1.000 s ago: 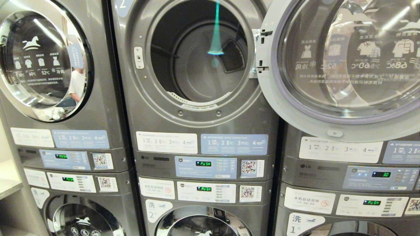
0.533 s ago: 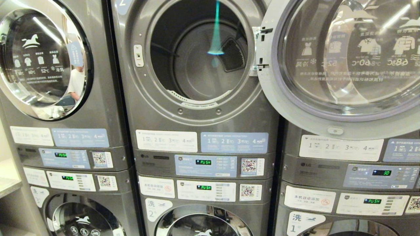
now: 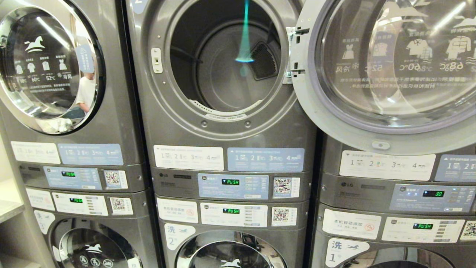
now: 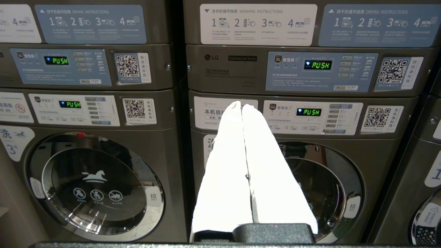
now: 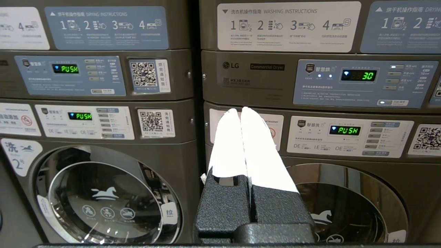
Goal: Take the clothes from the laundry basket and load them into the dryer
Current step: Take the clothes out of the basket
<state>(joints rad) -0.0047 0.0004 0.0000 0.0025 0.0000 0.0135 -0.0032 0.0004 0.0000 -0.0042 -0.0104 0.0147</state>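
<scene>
With the dryer [image 3: 223, 63] door [image 3: 386, 74] swung open and its drum bare, both tools, left tool [image 4: 238, 104] and right tool [image 5: 240, 110], were shut and empty, so locating the unseen laundry basket was judged to come first.

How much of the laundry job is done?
Done: the dryer has its door swung open. In hand: nothing; the left claw and right claw are shut and empty. Left: everything else; the drum looks empty, with no clothes or basket in view.

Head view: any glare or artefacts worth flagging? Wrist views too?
Head view: a teal streak overlies the open dryer; ceiling lights glare on its door. Left wrist view: white fingers blown out. Right wrist view: fingers likewise.
</scene>
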